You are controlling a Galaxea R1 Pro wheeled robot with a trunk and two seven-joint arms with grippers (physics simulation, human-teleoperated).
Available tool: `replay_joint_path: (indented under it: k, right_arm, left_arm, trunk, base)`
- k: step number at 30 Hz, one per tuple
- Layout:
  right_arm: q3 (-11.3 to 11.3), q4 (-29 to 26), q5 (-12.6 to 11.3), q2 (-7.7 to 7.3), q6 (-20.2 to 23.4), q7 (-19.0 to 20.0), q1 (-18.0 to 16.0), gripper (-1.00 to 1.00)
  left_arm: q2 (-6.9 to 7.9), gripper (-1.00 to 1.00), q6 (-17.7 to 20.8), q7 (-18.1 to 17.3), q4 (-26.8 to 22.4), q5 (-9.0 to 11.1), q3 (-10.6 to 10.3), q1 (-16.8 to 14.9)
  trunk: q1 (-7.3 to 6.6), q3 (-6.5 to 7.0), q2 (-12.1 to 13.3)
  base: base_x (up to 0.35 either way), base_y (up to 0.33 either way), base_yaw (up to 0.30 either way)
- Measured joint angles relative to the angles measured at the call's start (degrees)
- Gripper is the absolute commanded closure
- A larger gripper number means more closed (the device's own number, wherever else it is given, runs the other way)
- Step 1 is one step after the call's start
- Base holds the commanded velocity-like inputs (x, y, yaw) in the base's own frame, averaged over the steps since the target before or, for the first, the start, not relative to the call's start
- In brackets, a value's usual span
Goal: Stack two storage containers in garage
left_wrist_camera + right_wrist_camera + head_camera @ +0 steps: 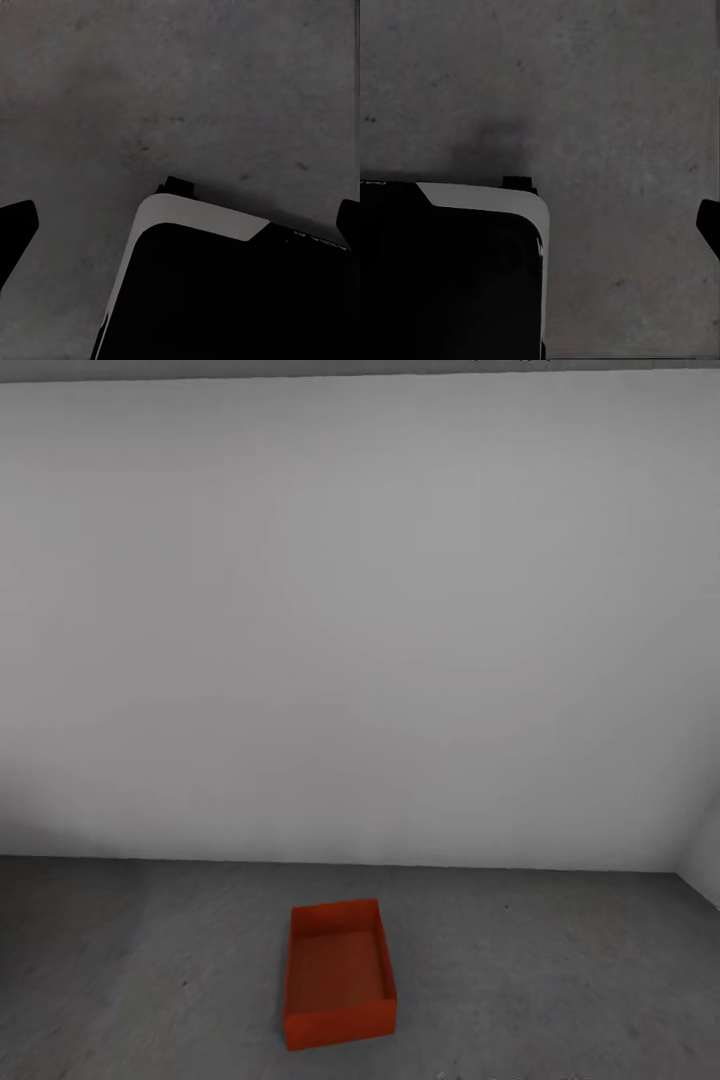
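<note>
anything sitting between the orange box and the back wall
Nothing. In the head view the stretch of grey concrete floor between the orange box and the pale wall is bare.

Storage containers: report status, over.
One storage container on garage floor, nothing stacked on it. Left end effector open, empty. Right end effector open, empty. Nothing blocking container.

Even, dim, soft light; the wall darkens toward its lower left corner. Wrist views are murky and grainy.
</note>
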Motion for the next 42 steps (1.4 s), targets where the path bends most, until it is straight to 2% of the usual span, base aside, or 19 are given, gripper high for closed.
replay_joint_path:
  k: [25,42]
  right_arm:
    - [-0.04,0.00,-0.09,-0.03,-0.01,0.31,0.00,-1.00]
    - [-0.15,0.00,-0.24,-0.06,0.00,0.30,0.00,-1.00]
  left_arm:
    - [0.01,-1.00,0.00,0.00,0.00,-0.01,-0.02,0.00]
    - [-0.03,-1.00,0.00,0.00,0.00,-0.01,-0.05,0.00]
  trunk:
    - [0.00,0.03,0.00]
    - [0.00,1.05,0.00]
  base:
    - [0.000,0.000,-0.290]
    - [0.000,0.000,-0.232]
